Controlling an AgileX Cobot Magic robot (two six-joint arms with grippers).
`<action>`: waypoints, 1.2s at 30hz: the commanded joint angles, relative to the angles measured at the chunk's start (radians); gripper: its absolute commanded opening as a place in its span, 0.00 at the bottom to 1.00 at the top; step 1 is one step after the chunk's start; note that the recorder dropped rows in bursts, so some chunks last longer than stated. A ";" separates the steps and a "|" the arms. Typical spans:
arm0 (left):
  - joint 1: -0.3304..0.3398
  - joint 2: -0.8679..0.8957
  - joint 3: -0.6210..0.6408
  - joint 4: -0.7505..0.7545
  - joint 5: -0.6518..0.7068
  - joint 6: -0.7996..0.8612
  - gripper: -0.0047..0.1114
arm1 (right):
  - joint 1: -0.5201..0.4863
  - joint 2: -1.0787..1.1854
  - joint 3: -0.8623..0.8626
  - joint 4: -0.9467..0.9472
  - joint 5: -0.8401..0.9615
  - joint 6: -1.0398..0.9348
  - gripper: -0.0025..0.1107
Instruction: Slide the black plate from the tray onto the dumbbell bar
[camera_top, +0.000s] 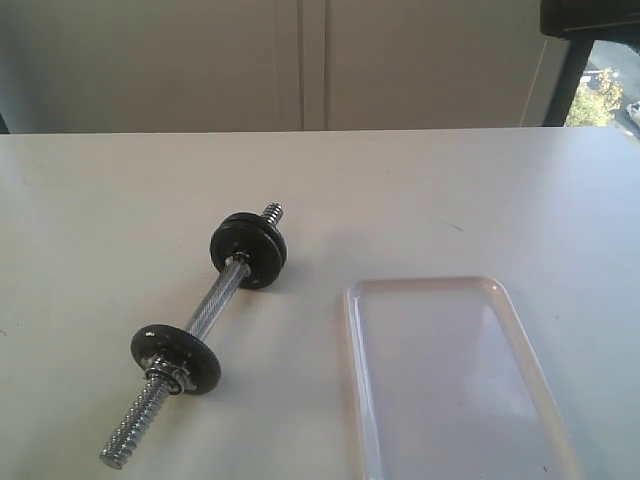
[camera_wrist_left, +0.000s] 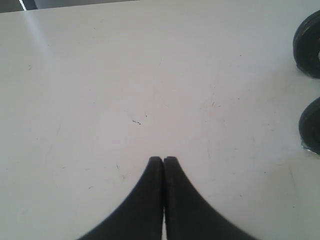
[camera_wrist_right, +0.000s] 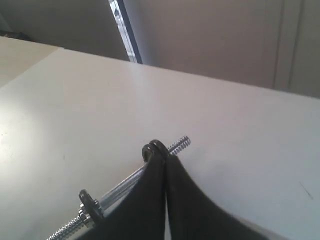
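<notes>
The dumbbell bar (camera_top: 215, 300) lies slantwise on the white table, left of the tray (camera_top: 352, 330), which holds nothing. At the bar's far end two black discs sit pressed together; the black plate (camera_top: 250, 240) is on the rod there, with the threaded tip sticking out beyond it. A single black disc with a silver nut (camera_top: 176, 357) sits near the close end. Only my right gripper shows in the exterior view. My left gripper (camera_wrist_left: 163, 159) is shut over bare table. My right gripper (camera_wrist_right: 165, 156) is shut and empty, its tips covering part of the paired discs (camera_wrist_right: 152, 148) on the bar (camera_wrist_right: 122, 187).
Two black disc edges (camera_wrist_left: 309, 45) (camera_wrist_left: 311, 125) show at the border of the left wrist view. The table's far edge (camera_top: 300, 131) meets a pale wall. A dark frame and window (camera_top: 600, 90) stand at the back right.
</notes>
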 joint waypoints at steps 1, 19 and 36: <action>0.005 -0.004 0.004 -0.009 -0.005 -0.009 0.04 | -0.010 -0.158 0.000 0.007 -0.015 0.003 0.02; 0.005 -0.004 0.004 -0.009 -0.005 -0.009 0.04 | -0.012 -0.664 0.016 0.009 -0.013 0.003 0.02; 0.005 -0.004 0.004 -0.009 -0.005 -0.009 0.04 | -0.035 -0.768 0.334 -0.049 -0.346 0.285 0.02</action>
